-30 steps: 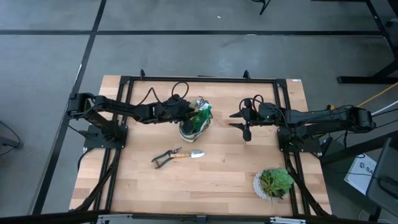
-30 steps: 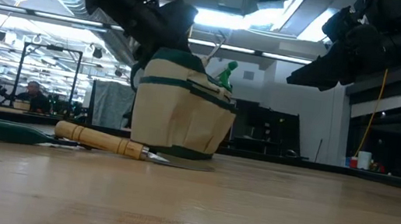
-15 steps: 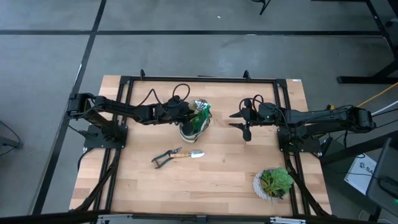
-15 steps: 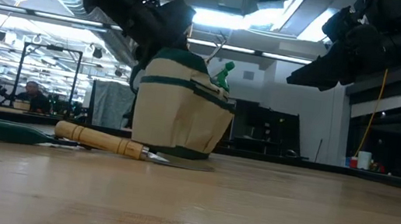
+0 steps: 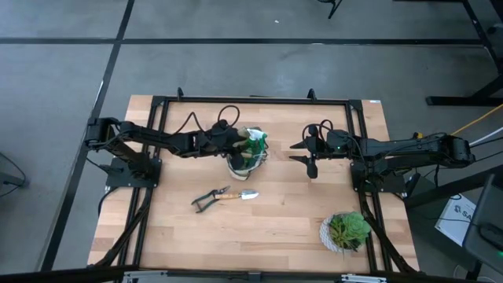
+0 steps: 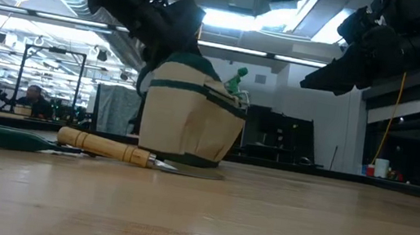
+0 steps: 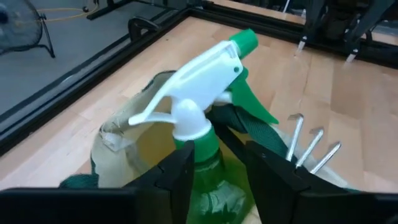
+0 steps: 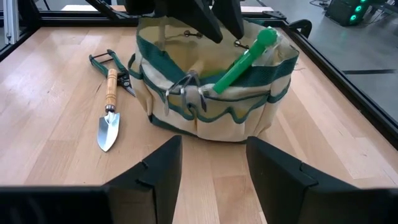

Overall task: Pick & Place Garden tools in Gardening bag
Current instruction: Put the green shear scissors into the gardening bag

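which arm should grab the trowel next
Probably the right. The right gripper hangs open and empty beside the gardening bag, facing it. The left gripper is over the bag, fingers around a green spray bottle.

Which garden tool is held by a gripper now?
None: the left gripper has let go of the green spray bottle in the bag. The trowel and shears lie untouched on the table.

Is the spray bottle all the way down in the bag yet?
Yes. The left gripper has let go of the green spray bottle; its body sits inside the gardening bag, head above the rim.
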Controlling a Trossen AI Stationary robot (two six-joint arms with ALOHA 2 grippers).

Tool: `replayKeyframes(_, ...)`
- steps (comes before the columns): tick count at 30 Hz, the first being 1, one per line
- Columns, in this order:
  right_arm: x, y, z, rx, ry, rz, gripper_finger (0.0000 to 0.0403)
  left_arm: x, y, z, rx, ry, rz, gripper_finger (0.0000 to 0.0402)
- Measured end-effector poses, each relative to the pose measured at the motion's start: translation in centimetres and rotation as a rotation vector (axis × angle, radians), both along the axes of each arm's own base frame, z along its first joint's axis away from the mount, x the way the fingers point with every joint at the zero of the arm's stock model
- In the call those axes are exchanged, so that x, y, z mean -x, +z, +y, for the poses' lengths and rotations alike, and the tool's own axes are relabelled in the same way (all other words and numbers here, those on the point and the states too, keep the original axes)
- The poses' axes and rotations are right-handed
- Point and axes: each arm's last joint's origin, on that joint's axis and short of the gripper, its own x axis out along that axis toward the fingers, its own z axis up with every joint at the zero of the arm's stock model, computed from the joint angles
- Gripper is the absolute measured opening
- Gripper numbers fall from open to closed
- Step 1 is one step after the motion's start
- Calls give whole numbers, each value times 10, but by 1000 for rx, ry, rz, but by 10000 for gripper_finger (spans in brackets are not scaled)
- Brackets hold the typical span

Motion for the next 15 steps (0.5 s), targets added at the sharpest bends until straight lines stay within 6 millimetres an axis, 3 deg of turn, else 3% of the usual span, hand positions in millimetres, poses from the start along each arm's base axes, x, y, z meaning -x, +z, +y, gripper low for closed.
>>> replayKeyframes(8,0,0,0,0,-1,0,181,-2,5,0,-78,-39,16,164)
replayKeyframes(15,0,0,0,0,-1,1,181,5,30,-1,-152,-94,-36,164)
